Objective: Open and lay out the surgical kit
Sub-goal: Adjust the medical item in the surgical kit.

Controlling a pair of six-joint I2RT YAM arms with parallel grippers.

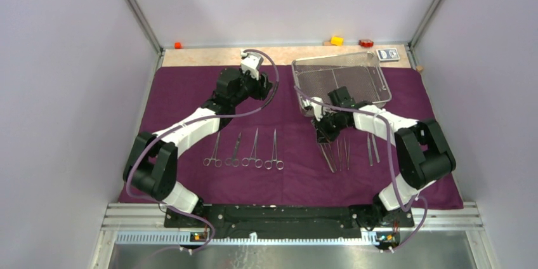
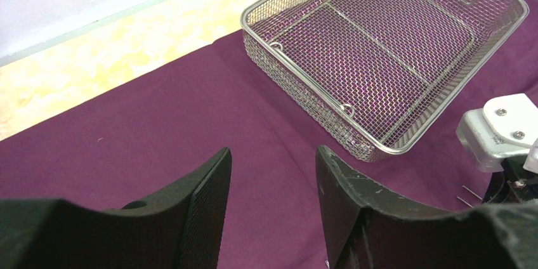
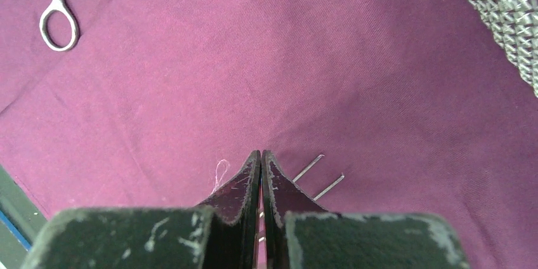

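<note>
The dark purple cloth (image 1: 285,180) lies spread flat. The empty wire-mesh tray (image 1: 342,78) stands at its back right and shows in the left wrist view (image 2: 380,148). Several ring-handled clamps (image 1: 244,153) lie in a row at front centre. Several tweezers (image 1: 346,153) lie right of them. My left gripper (image 1: 266,88) is open and empty above bare cloth (image 2: 127,129), left of the tray; its jaws (image 2: 273,151) are only partly open. My right gripper (image 1: 323,132) is shut (image 3: 261,153), low over the cloth, with tweezer tips (image 3: 308,167) lying under and beside its fingers.
A yellow block (image 1: 337,40), a red block (image 1: 366,43), an orange block (image 1: 178,45) and a blue-white card packet (image 1: 388,54) sit on the wooden strip behind the cloth. Walls close in on both sides. One clamp's ring handle (image 3: 57,2) shows in the right wrist view.
</note>
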